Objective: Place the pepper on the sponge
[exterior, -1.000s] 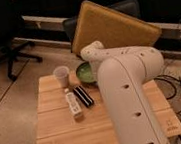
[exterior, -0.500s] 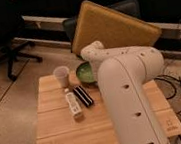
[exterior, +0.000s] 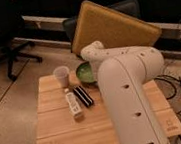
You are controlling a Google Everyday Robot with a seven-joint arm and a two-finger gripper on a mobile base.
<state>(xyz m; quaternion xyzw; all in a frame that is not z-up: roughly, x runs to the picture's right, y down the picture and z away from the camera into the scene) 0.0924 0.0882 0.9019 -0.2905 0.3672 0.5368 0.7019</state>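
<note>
The pepper and the sponge are both out of sight, possibly hidden behind my arm. My white arm (exterior: 129, 86) fills the middle and right of the camera view, and its bent joint (exterior: 92, 52) rises above the green bowl (exterior: 85, 72). The gripper is hidden behind the arm, so no fingers show.
On the wooden table (exterior: 62, 131) stand a translucent cup (exterior: 61, 74), the green bowl, a black rectangular bar (exterior: 83, 95) and a white bottle (exterior: 73, 104) lying flat. A large yellow board (exterior: 110, 26) leans behind the table. An office chair (exterior: 10, 52) stands on the floor at the left.
</note>
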